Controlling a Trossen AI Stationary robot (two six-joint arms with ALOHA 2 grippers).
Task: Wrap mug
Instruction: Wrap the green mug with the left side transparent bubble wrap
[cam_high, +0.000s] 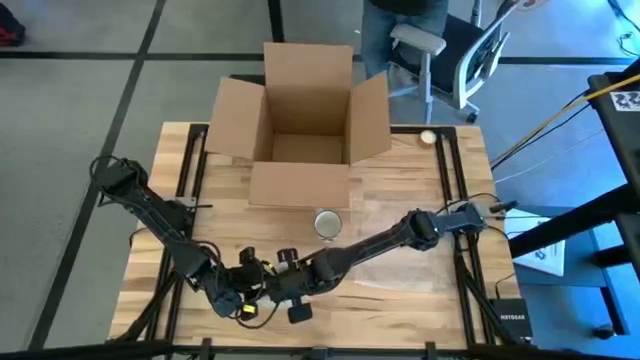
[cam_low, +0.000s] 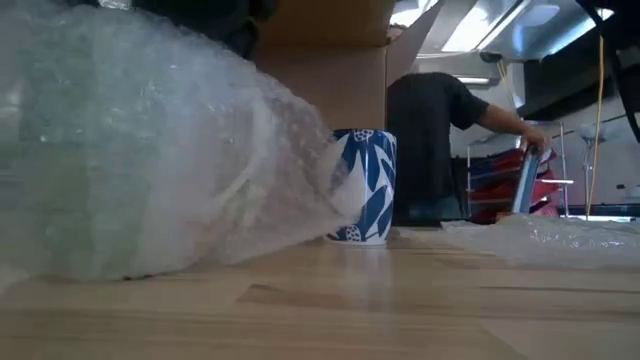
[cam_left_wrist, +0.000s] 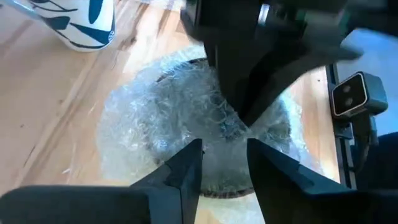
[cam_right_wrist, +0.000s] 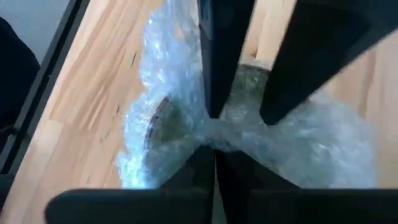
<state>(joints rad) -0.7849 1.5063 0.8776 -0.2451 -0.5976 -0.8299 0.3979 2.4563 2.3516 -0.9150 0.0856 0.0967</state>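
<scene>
— Where are the two hands?
— Both are close together at the near edge of the bench. The right hand is pinched tight on the bubble wrap. The left hand is a little open, its fingers on each side of the wrap.
— And the mug?
— A blue and white mug stands upright, a bit beyond the hands, near the box.

Mug stands before the box, bubble wrap nearer
</scene>
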